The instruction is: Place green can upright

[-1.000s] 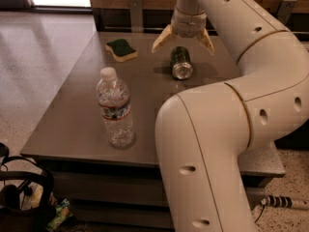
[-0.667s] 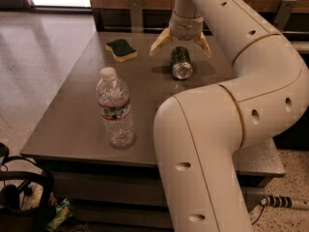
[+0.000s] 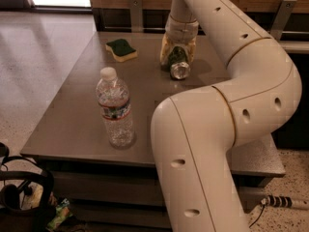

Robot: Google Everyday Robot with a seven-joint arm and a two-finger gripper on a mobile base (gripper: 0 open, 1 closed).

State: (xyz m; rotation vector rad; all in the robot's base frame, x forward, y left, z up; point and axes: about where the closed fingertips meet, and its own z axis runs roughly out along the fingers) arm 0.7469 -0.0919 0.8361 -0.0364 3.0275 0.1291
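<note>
Grey-brown table [image 3: 72,124] across the middle of the view, above a pale speckled floor [image 3: 43,57]. Thick cream arm [image 3: 251,95] rising from the bottom edge, elbowing at the right, then running up and left towards the far side of the tabletop. At its end, gripper [image 3: 178,57] pointing down over the far middle of the table, yellowish fingers [image 3: 165,50] on both sides of the green can [image 3: 179,67], closing but not yet closed on it. Clear water bottle [image 3: 114,108] with a white cap, upright near the front left of the table, well apart from the gripper. Green-and-yellow sponge [image 3: 121,49] lying flat at the far left, near the gripper but not touching. Smallest, the green can: on its side on the tabletop, between the fingers, silver end towards the camera.
</note>
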